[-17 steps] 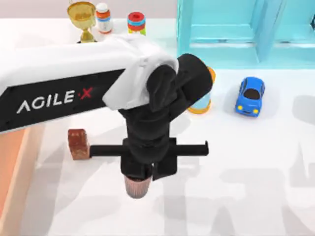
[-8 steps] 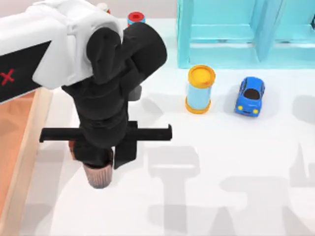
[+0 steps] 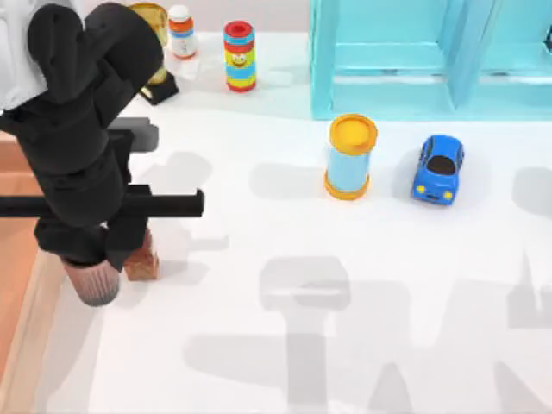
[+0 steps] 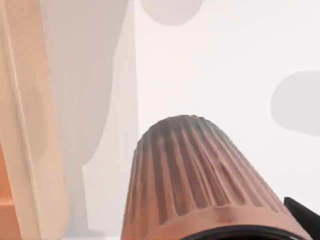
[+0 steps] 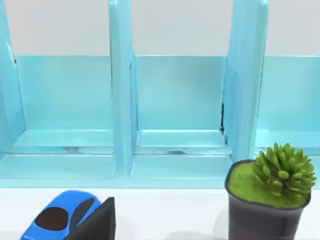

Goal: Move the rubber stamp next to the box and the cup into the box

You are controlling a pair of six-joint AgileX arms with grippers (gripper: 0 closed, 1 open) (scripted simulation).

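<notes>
Carrying the cup (image 3: 90,283), left gripper (image 3: 86,267) now hangs over the table's left side, right by the box wall (image 3: 21,345). Fingers closed round the cup's upper part; ribbed body & paler copper-pink base stick out below the black wrist in top view. Left wrist view: cup (image 4: 200,180) held, base pointing away from cam, tan box wall (image 4: 25,125) running alongside, white table under the cup, so cup is not over the box interior yet.

Vs 0.5 s ago: arm + cup shifted further left and a bit up-frame; a full sec ago it was near mid-table. Cup looks same in the grip, no slip seen.

Rubber stamp (image 3: 142,261) sits on table just right of the cup, partly hidden by the gripper body, near the box's right wall but not touching it as far as I can tell. Same spot as 1 s ago — hasn't moved.

With the arm gone left, back-row items are uncovered: gold trophy (image 3: 148,19) partly behind arm, small white bottle (image 3: 180,26), red/yellow striped can (image 3: 239,53). Blue cylinder w/ yellow lid (image 3: 351,157) and blue toy car (image 3: 438,167) unchanged, in front of turquoise shelf (image 3: 405,52).

Right arm parked; right wrist view looks at the shelf (image 5: 150,110), toy car (image 5: 65,220) and a potted green plant (image 5: 270,200). One dark finger tip (image 5: 97,222) at frame edge — can't tell if that gripper is open or closed.
</notes>
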